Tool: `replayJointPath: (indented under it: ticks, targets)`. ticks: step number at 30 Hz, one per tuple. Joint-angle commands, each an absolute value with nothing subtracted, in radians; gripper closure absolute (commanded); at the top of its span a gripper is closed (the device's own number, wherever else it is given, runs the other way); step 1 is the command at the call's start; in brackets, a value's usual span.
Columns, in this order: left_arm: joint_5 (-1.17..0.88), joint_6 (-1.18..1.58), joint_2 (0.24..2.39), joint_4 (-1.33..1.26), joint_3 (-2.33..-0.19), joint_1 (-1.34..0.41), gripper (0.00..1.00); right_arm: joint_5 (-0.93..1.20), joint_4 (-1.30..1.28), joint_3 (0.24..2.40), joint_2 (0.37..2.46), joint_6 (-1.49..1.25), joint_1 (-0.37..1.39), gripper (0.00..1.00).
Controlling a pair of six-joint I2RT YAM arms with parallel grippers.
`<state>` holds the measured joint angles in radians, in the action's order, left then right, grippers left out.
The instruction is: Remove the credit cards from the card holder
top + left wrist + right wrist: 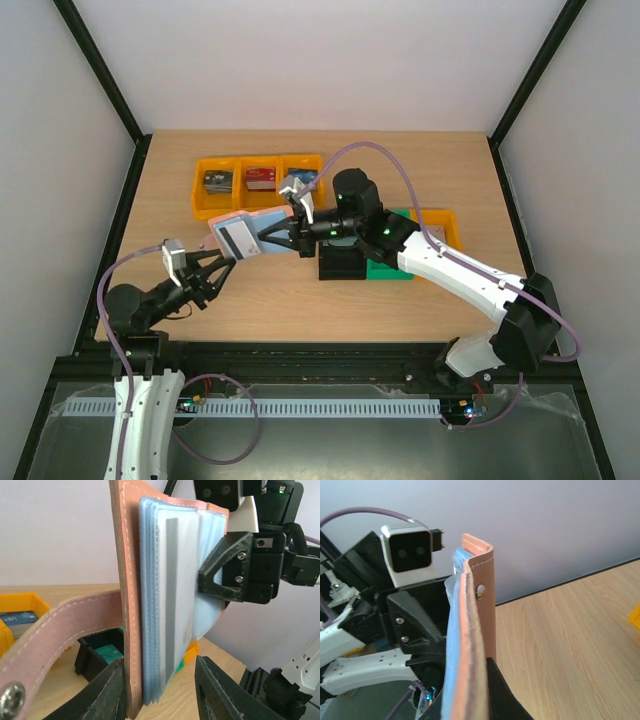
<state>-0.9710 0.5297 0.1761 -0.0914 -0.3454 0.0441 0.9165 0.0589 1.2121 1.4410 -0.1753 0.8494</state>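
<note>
Card holder (243,235) held mid-air, right claw (294,236) clamped on it, left claw (222,262) parted around it.

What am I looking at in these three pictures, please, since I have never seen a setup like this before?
Two robot arms are bolted at the near edge of a wooden table. The overhead picture comes from a fixed camera above and behind them; the other two come from cameras on each arm's wrist.

Between the arms, raised off the table, is the card holder, a small wallet with pale blue plastic sleeves inside. The right gripper is shut on its far end. The left gripper has the other end between its fingers, which stand slightly apart from it, so it looks open.

On the table sit a yellow bin with three compartments holding small items, a black box and a green tray.
</note>
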Motion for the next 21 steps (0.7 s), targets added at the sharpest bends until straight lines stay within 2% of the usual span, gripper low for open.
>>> replayJointPath:
  ticks: [1, 4, 8, 14, 21]
  targets:
    - [-0.957, 0.592, 0.173, -0.198, -0.325, 0.044, 0.62, 1.011, 0.157, 1.202, 1.405, -0.227, 0.851, 0.98]
    - [-0.97, 0.601, 0.183, -0.244, -0.321, 0.04, 0.66, 1.057, 0.182, 1.204, 1.422, -0.254, 0.851, 0.98]
    - [-0.992, 0.618, 0.192, -0.28, -0.321, 0.03, 0.8, 1.117, 0.216, 1.208, 1.446, -0.288, 0.855, 0.98]
    - [-1.042, 0.701, 0.193, -0.376, -0.308, 0.007, 0.97, 1.098, 0.198, 1.247, 1.5, -0.285, 0.882, 0.98]
    - [-1.017, 0.684, 0.193, -0.336, -0.318, 0.0, 0.98, 1.091, 0.181, 1.25, 1.497, -0.247, 0.888, 0.98]
